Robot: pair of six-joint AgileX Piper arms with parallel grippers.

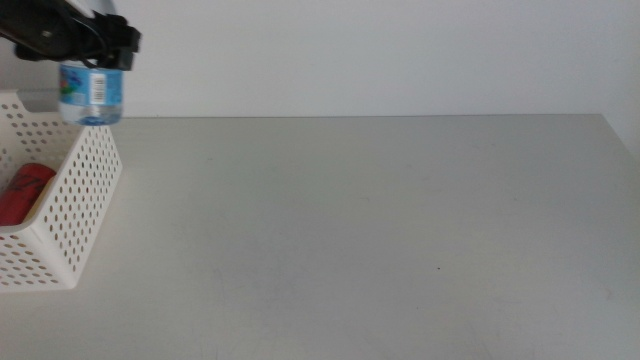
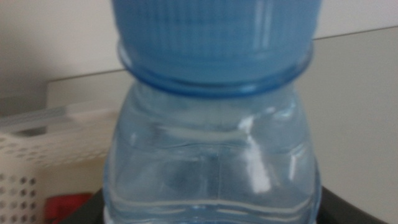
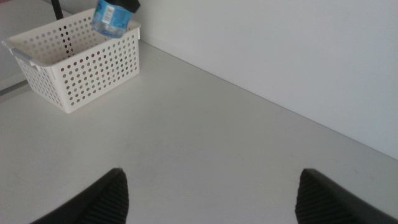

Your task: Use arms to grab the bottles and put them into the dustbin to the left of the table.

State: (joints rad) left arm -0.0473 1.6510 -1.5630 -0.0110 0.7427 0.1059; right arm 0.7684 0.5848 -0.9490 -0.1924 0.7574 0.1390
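Left gripper point(image 1: 100, 58) hanging at the upper left of the middle view, clamping a water bottle point(image 1: 91, 95), right gripper point(image 3: 211, 193) waiting with jaws spread wide

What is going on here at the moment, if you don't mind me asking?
The left end effector holds a water bottle in the air over the far rim of the basket, at the table's left end. A red can already lies inside. The right end effector waits open above the bare table.
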